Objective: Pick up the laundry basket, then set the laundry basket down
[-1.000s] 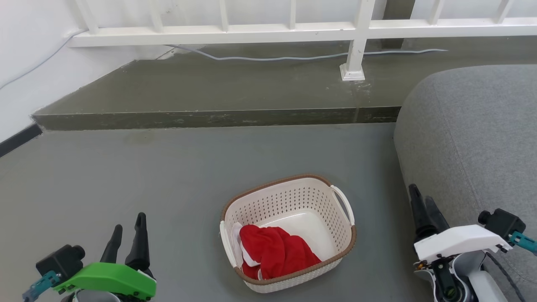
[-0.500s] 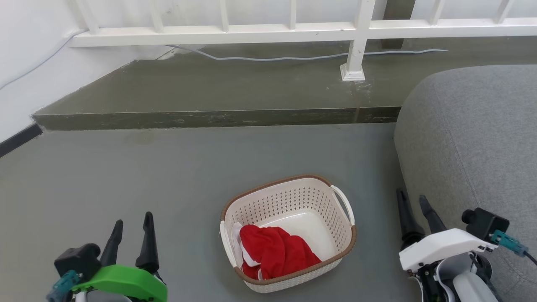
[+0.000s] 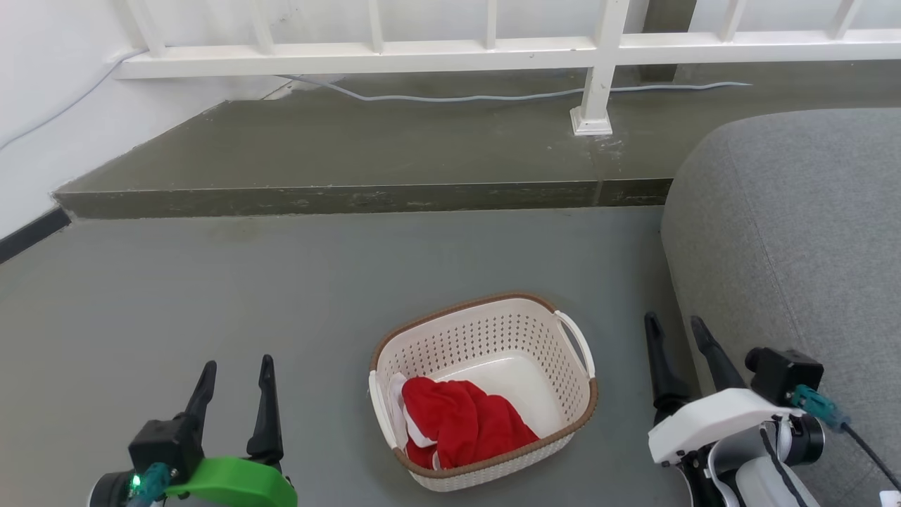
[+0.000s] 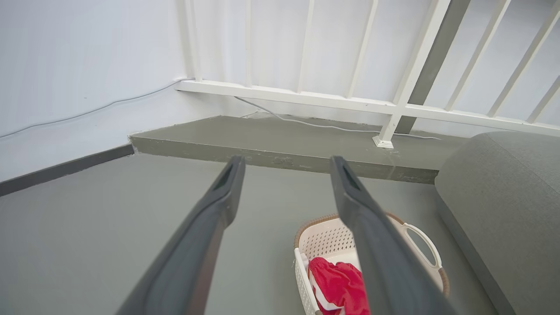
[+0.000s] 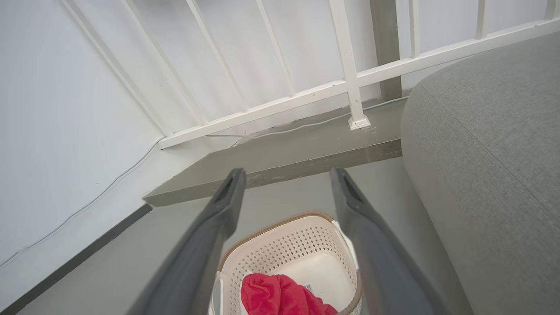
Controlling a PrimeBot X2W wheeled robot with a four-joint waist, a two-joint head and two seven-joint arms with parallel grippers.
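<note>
So the setup: big grey floor, a grey couch bulging in on the robot's right, and the laundry basket sitting flat on the floor pretty much dead centre in front of the robot, well clear of the couch. There's a red cloth bunched in the near-left end of it and the rest looks empty. The basket's long axis runs side to side across the robot, handle to handle, but it's skewed a bit, so the right end sits further out and the left end is closer in. The left tool and right tool flank it, one on each side, both with fingers spread apart and nothing in them, both up off the floor and not touching the basket. The bit that matters imo: each handle faces its own arm, so it looks like a two-arm lift. The right tool is just beside the right handle, while the left tool has a wider gap to cross to reach the left handle. My guess is both need to swing inward and drop down.
</note>
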